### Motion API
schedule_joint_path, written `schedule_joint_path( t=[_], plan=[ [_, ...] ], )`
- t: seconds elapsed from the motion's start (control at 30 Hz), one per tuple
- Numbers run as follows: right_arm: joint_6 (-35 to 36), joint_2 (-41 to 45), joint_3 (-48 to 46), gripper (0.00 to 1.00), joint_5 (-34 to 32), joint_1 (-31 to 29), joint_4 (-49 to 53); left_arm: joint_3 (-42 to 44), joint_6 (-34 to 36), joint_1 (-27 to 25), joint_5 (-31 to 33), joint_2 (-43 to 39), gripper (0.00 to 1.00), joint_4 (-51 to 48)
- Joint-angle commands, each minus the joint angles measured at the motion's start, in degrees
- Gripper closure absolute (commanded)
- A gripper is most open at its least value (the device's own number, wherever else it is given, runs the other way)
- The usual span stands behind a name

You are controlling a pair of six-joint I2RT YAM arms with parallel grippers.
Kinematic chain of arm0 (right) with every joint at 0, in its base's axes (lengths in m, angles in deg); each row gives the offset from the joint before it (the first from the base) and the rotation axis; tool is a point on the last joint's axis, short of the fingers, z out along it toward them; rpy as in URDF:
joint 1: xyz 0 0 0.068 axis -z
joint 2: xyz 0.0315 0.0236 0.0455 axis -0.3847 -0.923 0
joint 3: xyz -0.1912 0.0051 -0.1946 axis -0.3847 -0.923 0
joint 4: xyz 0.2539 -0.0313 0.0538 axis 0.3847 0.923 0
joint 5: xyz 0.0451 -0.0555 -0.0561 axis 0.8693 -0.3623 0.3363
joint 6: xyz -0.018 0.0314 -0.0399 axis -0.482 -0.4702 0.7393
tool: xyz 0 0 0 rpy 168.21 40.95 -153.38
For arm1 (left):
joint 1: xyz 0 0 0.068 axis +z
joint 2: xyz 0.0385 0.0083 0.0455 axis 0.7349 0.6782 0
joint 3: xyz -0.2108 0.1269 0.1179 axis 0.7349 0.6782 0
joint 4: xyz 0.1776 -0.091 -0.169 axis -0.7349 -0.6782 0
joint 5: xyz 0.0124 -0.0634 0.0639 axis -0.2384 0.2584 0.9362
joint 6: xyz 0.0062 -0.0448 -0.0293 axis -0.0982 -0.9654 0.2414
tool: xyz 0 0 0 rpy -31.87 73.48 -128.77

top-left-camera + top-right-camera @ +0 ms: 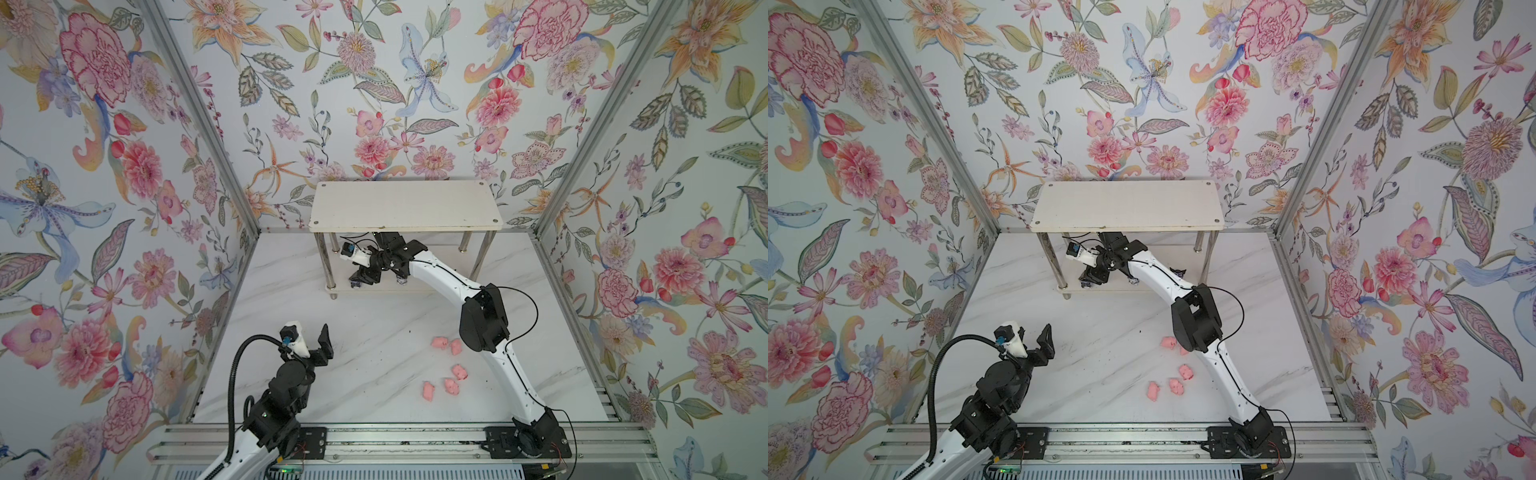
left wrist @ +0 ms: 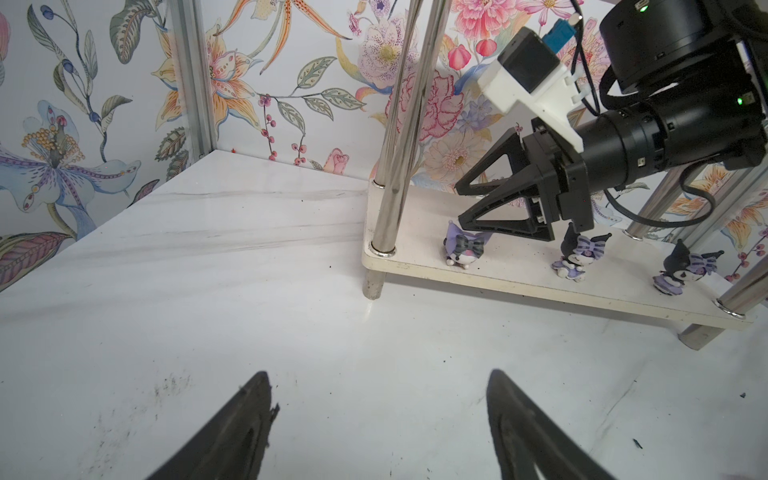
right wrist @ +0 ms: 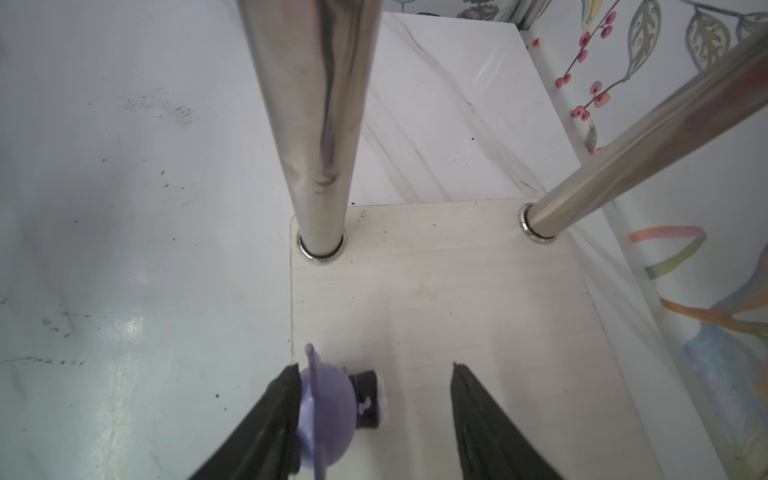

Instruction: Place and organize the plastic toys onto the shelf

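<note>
Right wrist view: the right gripper (image 3: 374, 368) is parted, with one finger (image 3: 282, 411) touching a purple figurine (image 3: 328, 415) and the other finger clear of it (nothing clamped). The figurine rests on the lower board (image 3: 457, 291) of the shelf (image 1: 405, 205), near a chrome leg (image 3: 320, 124). Two more figurines (image 2: 575, 259) share that board. The left gripper (image 2: 378, 374) hangs spread and empty above the table (image 2: 208, 291). Five pink pigs (image 1: 451, 386) lie on the table, well apart from the shelf.

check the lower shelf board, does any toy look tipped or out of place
The purple figurine beside the shelf's front corner leg looks tipped over, leaning against one side of the right gripper's open jaws near the board's edge. The other two figurines stand upright.
</note>
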Motion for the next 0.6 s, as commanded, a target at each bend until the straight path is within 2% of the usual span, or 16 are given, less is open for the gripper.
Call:
schedule_joint_path(
  t=[0.0, 0.43, 0.5, 0.57],
  plan=[
    [-1.74, 7.01, -2.33, 0.43, 1.35, -1.07, 0.09, 0.79, 0.08, 0.71, -0.61, -0.1, 0.18, -0.13],
    [-3.61, 15.82, -14.02, 0.52, -3.34, -4.99, 0.03, 1.12, 0.46, 0.77, -2.14, -1.63, 0.18, -0.6],
    [-4.03, 16.62, -15.28, 0.61, -2.76, -5.54, 0.02, 1.12, 0.45, 0.75, -2.15, -2.24, 0.18, -0.87],
    [-4.03, 16.86, -16.1, 0.83, -3.01, -6.11, 0.01, 1.17, 0.43, 0.77, -2.17, -2.75, 0.18, -1.13]
  ],
)
